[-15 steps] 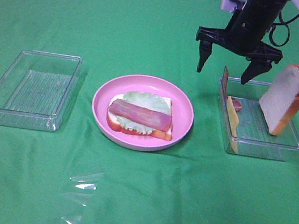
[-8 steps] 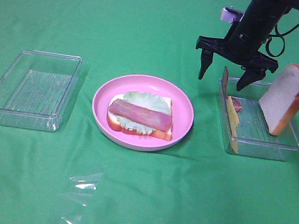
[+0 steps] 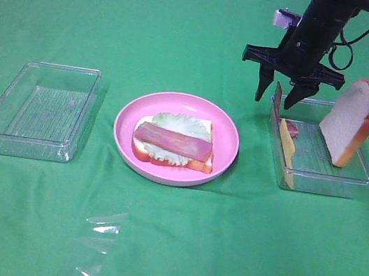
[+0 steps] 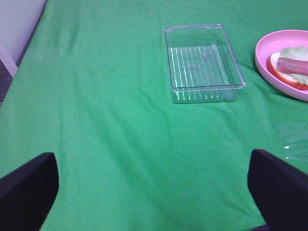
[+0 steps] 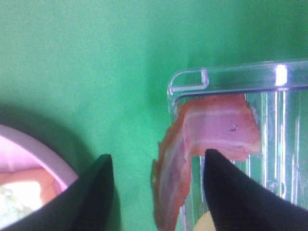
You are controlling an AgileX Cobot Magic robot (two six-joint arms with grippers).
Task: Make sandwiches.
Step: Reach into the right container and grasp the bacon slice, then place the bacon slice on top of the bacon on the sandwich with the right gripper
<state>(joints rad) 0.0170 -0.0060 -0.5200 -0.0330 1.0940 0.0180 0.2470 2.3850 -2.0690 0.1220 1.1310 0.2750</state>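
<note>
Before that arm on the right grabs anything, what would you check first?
1. Bacon strip stands between the fingers of the right tool: ok.
2. Grip closed on it: not ok, a gap shows on one side.
3. Fingers clear of the wall of the right tray: cannot tell.
4. Leaning bread slice apart from the tool: ok.
5. Sandwich on the pink plate has room on top: ok.
6. Left tool open, out of the way: ok.

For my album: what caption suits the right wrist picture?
A bacon strip draped over the rim of a clear tray, pink plate nearby.
</note>
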